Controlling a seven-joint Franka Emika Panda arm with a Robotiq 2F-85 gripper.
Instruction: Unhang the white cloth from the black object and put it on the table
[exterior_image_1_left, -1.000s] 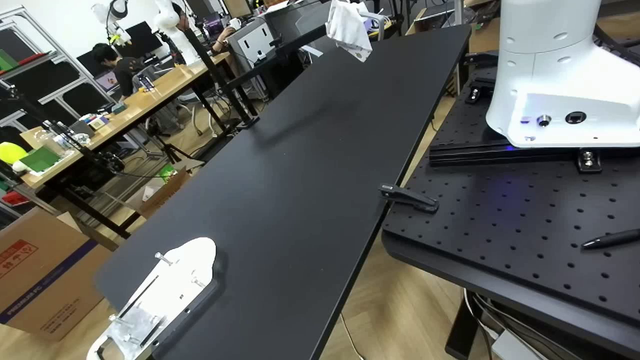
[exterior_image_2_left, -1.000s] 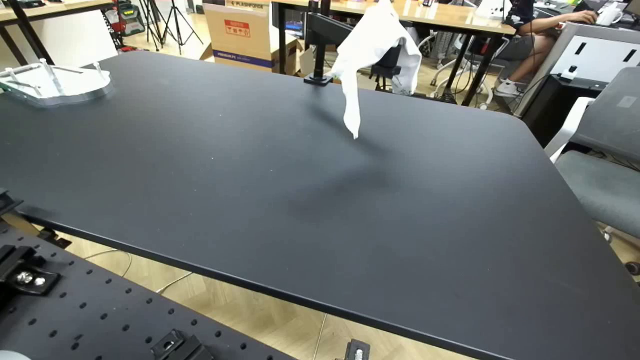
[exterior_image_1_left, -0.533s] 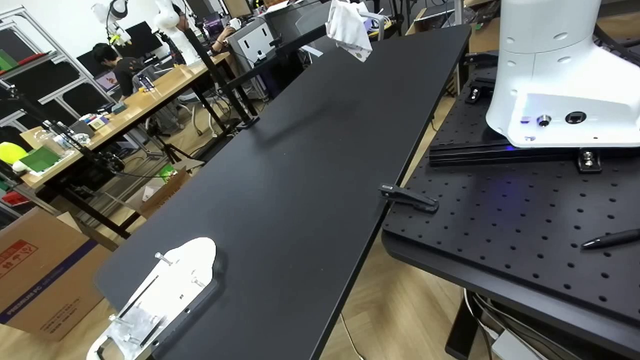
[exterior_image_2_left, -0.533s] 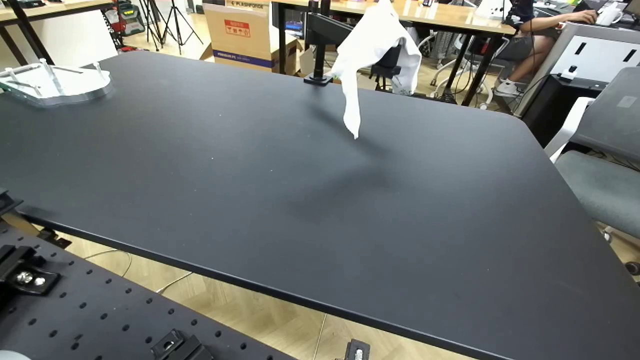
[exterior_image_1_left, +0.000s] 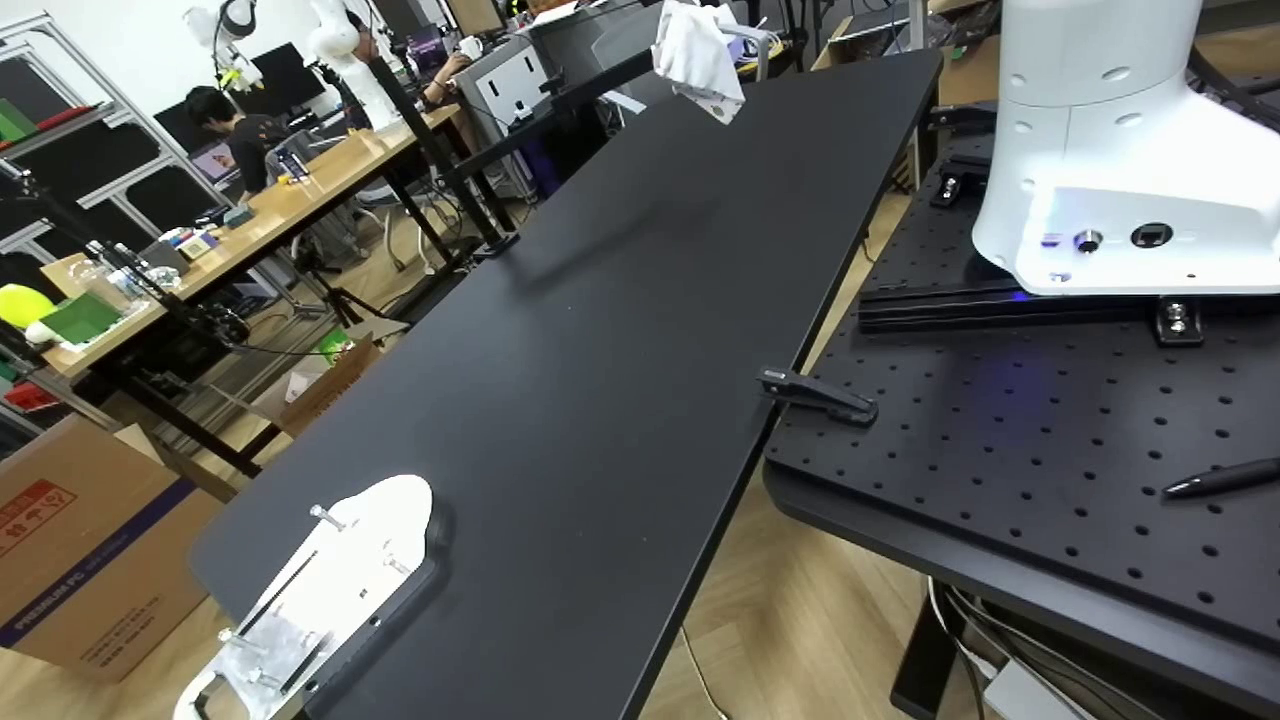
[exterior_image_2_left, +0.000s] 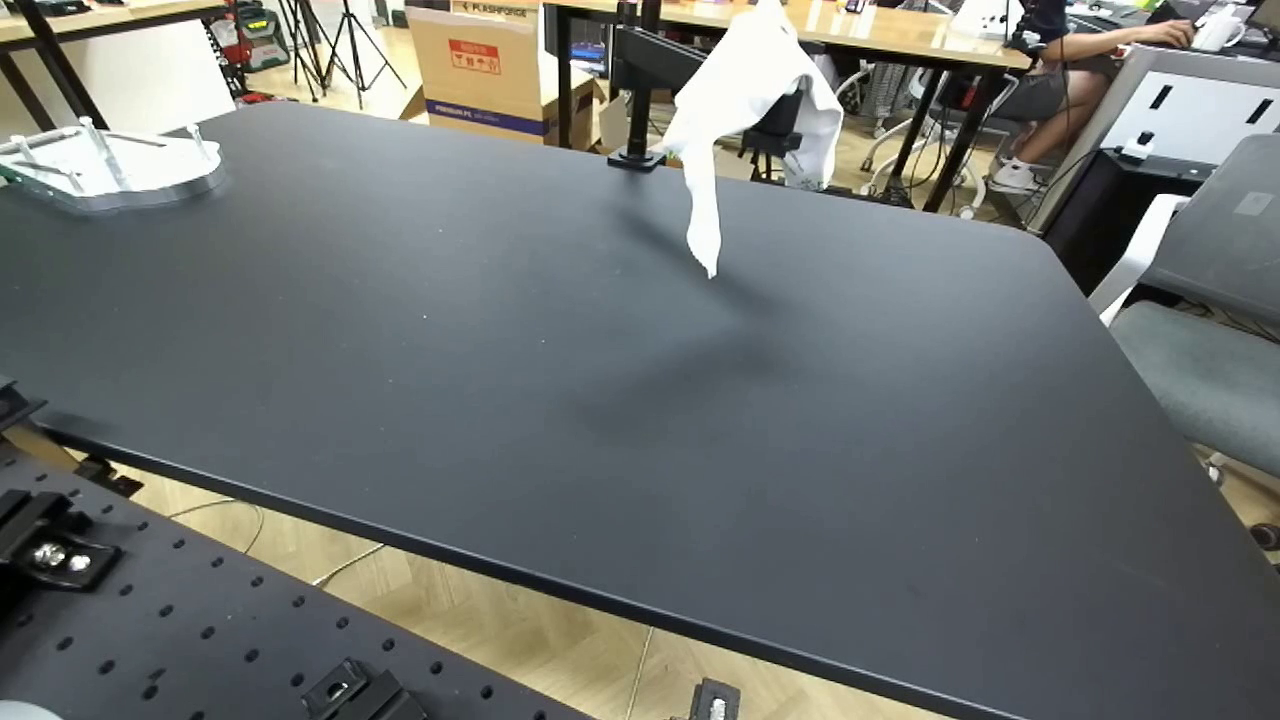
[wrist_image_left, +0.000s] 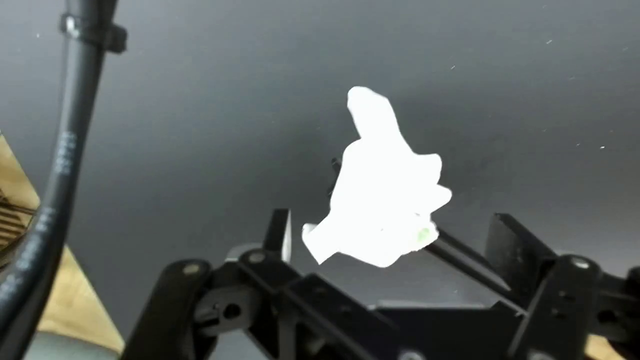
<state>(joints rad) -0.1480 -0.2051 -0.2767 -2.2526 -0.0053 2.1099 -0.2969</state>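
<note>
Lettering: a box (exterior_image_1_left: 105, 535) in an exterior view carries a blue band (exterior_image_1_left: 95, 562) printed PREMIUM PC and a red label (exterior_image_1_left: 35, 515) with characters too small to read. A carton (exterior_image_2_left: 490, 88), likewise in an exterior view, is marked FLASHFORGE near its top, over a similar label and band; whether the two are one and the same cannot be told. White print along the black cable (wrist_image_left: 56, 200) in the wrist view is too blurred to read.

In both exterior views the white cloth (exterior_image_2_left: 740, 80) hangs on the side bar of the black stand (exterior_image_2_left: 655, 62), above the table (exterior_image_2_left: 500, 350), one corner pointing down. The wrist view alone gives a clear pale green mark (wrist_image_left: 423, 235) near the cloth's edge, with thin dark bars (wrist_image_left: 470, 271) running out from beneath it.

The gripper (wrist_image_left: 391, 230) is visible in the wrist view only. Its fingers (wrist_image_left: 277, 231) are spread wide and hold nothing; in that view the cloth occupies the gap between them, touching neither finger, though its depth relative to the tips cannot be judged.

The robot's base (exterior_image_1_left: 1100, 170) and a clamp (exterior_image_1_left: 818, 395) lying across the edges of table and pegboard (exterior_image_1_left: 1000, 440) appear in an exterior view. A grey chair (exterior_image_2_left: 1205, 370) stands beside the table in an exterior view. A white plate (exterior_image_1_left: 345, 570) with pegs (exterior_image_1_left: 327, 516) lies at one end of the table in both exterior views.
</note>
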